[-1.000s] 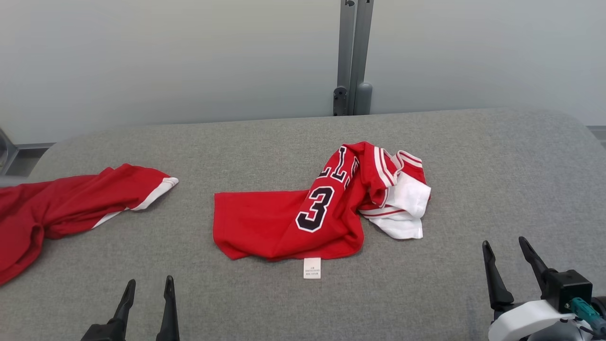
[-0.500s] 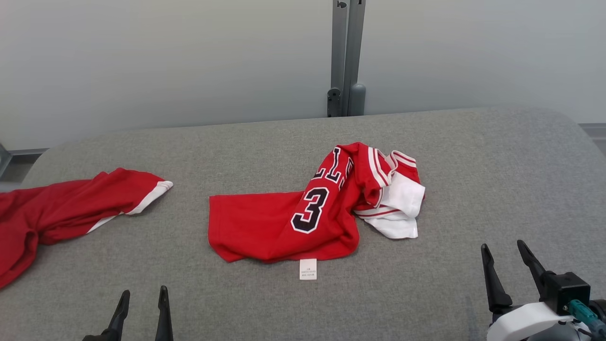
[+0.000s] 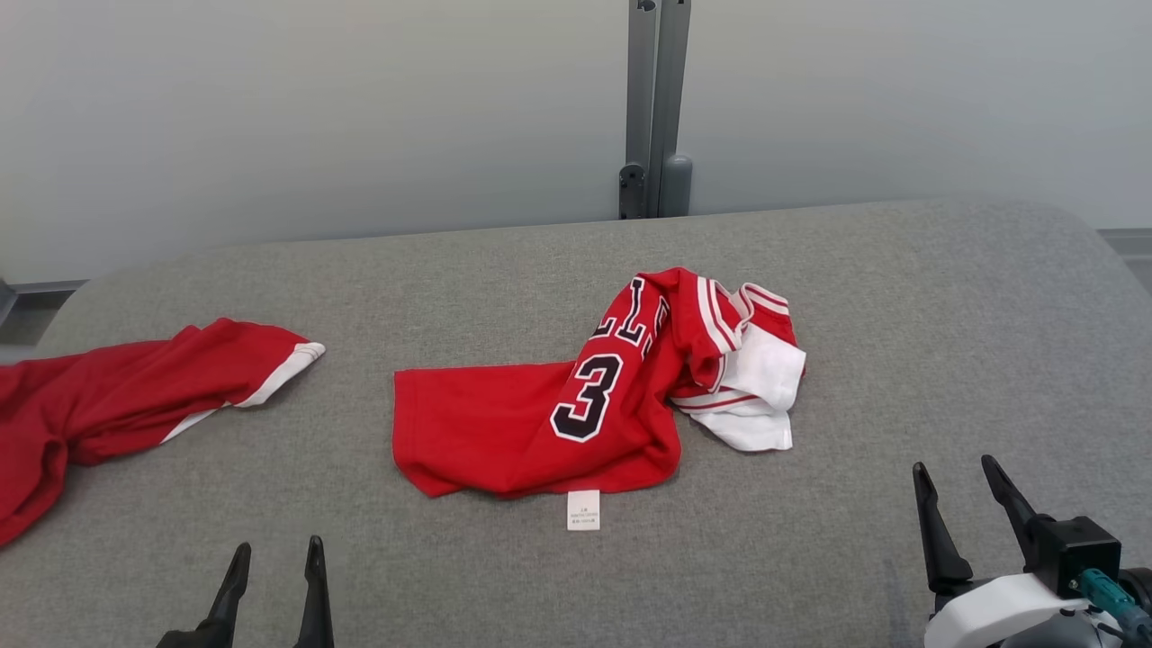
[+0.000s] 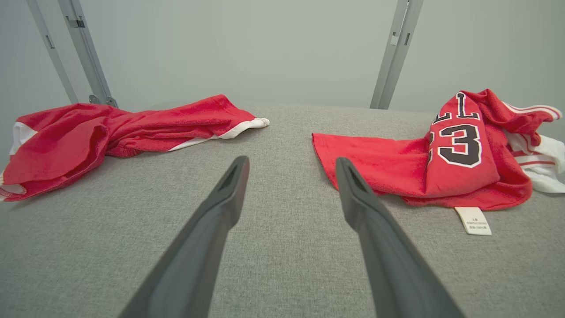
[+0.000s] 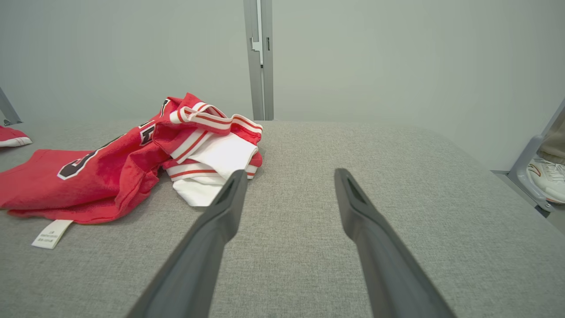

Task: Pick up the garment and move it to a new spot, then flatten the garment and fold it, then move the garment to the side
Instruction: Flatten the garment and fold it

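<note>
A crumpled red garment [image 3: 540,423] with a black "3" and white striped trim lies in the middle of the grey table [image 3: 900,297]; a white label sticks out at its near edge. The left wrist view has the garment [image 4: 397,163] to the right, and the right wrist view has the garment [image 5: 110,176] to the left. My left gripper [image 3: 276,547] hovers open near the front left, nothing between its fingers [image 4: 229,190]. My right gripper [image 3: 952,463] stands open at the front right, empty, apart from the cloth.
A second red garment [image 3: 126,396] with white trim lies at the table's left edge, also seen as the second garment [image 4: 110,132] in the left wrist view. A grey metal post [image 3: 655,108] rises behind the table. A person's white shoe [image 5: 545,176] shows on the floor at the far right.
The head camera has shifted slightly, so the whole scene sits a little left and lower. The left gripper shows lower in the picture. The garments have not moved.
</note>
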Controlling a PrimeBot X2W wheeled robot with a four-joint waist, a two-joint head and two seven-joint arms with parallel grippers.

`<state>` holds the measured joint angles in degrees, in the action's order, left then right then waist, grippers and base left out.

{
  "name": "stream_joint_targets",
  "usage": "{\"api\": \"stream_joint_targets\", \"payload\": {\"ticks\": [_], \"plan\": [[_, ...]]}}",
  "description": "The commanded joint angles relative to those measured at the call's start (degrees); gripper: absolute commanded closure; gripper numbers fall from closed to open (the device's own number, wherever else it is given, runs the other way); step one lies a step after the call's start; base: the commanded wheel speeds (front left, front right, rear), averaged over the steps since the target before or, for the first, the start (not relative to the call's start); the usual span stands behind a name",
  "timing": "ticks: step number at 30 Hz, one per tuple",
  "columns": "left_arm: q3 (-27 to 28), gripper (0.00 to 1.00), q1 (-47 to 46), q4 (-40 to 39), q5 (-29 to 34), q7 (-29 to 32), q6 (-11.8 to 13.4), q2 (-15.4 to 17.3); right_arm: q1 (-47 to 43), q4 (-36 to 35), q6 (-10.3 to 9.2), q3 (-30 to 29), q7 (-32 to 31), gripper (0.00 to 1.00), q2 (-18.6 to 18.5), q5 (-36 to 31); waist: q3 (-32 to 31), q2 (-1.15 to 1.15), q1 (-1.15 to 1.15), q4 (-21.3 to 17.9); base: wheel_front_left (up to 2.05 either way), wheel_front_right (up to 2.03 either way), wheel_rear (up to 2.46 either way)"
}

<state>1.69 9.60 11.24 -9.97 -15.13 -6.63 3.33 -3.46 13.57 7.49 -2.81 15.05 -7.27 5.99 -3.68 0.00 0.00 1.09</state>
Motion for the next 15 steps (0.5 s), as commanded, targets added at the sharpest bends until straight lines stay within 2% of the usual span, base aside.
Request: {"api": "stream_joint_targets", "payload": {"ticks": [1,6,7,15], "plan": [[-0.15,0.0,-1.22,-0.69,0.31,-0.03,-0.32,-0.04,0.15,-0.2,0.0,0.03,0.2,0.0,-0.31,0.05,0.3,0.0,0.0,-0.17,0.0,0.0,0.0],[-4.86,0.0,-4.11,0.24,1.64,-0.02,-0.59,-0.24,1.36,-0.69,0.0,1.15,0.2,0.0,-0.58,0.16,1.92,0.0,0.0,-1.68,0.0,0.0,0.0],[-8.37,0.0,-6.15,2.2,1.55,0.47,-0.8,-0.17,1.81,-0.85,0.0,1.57,0.2,0.0,-0.76,0.41,2.79,0.0,0.0,-2.63,0.0,0.0,0.0],[-18.33,0.0,-15.79,10.68,0.3,2.03,-0.86,0.26,3.7,-1.35,0.0,2.06,0.19,0.0,-1.0,1.06,7.78,0.0,0.0,-6.23,0.0,0.0,0.0]]}}
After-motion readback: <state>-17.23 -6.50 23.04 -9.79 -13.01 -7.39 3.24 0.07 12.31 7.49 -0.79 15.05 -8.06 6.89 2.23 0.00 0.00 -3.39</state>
